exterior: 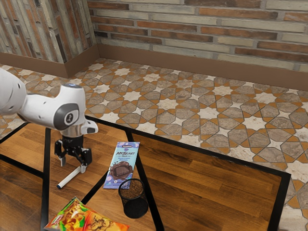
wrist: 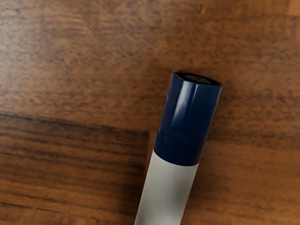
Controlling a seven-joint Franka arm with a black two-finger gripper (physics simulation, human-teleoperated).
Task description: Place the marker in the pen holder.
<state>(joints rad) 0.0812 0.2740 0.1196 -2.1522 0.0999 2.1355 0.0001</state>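
Just under the spread gripper [exterior: 72, 166], marker [exterior: 70, 178] lies on the counter [exterior: 207, 192] — prob. light, stiff, smooth-barrelled, might roll if nudged. Best grip: mid-body, squarely across, w/ blue cap [wrist: 187, 122] left free — pen holder [exterior: 135, 207] entry prob. needs it tipped upright.

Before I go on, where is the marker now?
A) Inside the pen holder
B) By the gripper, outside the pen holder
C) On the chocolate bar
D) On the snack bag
B: the exterior view shows the marker at the gripper, well clear of the pen holder.
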